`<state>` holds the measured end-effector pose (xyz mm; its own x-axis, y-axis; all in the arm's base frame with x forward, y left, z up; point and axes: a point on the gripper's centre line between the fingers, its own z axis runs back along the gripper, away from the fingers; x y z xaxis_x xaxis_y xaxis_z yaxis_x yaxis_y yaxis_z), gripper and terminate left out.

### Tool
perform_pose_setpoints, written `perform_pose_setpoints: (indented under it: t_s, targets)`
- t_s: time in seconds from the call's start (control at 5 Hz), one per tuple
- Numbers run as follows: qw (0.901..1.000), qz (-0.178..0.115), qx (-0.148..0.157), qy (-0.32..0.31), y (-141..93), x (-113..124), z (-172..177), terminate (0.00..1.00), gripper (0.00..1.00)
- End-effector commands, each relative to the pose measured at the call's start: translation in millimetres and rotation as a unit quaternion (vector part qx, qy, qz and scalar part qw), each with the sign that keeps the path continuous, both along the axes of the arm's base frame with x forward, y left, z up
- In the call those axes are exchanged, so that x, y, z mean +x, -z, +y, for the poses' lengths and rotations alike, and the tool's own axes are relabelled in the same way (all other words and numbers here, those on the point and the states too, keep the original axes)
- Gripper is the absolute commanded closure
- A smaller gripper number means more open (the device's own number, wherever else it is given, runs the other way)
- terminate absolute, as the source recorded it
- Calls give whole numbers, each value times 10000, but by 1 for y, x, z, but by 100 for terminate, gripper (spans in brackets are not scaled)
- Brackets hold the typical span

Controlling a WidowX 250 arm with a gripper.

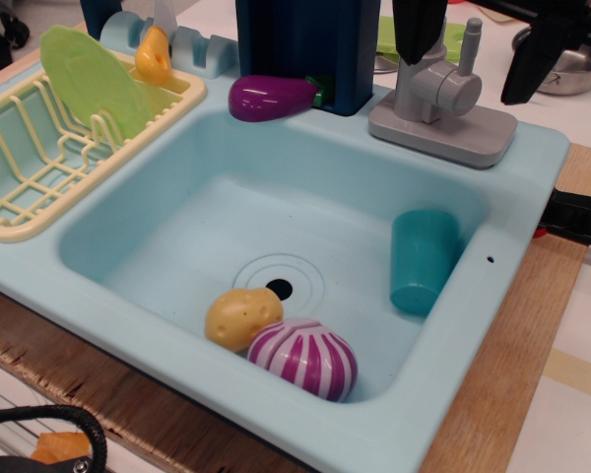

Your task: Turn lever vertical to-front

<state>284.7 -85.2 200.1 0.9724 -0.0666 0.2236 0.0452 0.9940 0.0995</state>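
The lever (470, 44) is a slim grey stick standing upright, joined to a short grey cylinder knob (456, 92) on the side of the tap at the back right of the sink. The thicker tap spout pipe (418, 89) stands on the flat grey base (443, 133). My gripper (466, 79) is open. Its two black fingers hang down from the top edge, one left of the lever in front of the spout (416, 34), one to the right (537, 54). The lever stands between them, touching neither.
The light blue sink (128, 227) holds a teal cup (424, 261) on its side, a potato (243, 317) and a purple-white onion (303, 357). A purple eggplant (273, 97) and a dark blue block (310, 49) stand behind. A yellow dish rack (39, 187) with a green plate (94, 79) is at left.
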Motion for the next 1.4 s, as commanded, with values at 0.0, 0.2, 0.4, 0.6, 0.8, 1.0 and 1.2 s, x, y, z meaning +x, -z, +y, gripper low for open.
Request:
perform_pose_setpoints:
  t_s: [0.0,0.2,0.4,0.6,0.8,1.0,1.2]
  targets:
    - [10000,0,0,0,0,0,0,0,0]
    - [9990,-435,76,4,-9,5,-4,0,0]
    - [9966,-783,250,56,-17,12,-8,0,0]
    - [9923,-1078,587,137,-21,18,-10,0,0]
    - [9877,-1364,751,167,-23,26,-12,0,0]
    - [9880,-1351,720,228,-25,33,-13,0,0]
    - [9908,-1165,643,250,-23,40,-13,0,0]
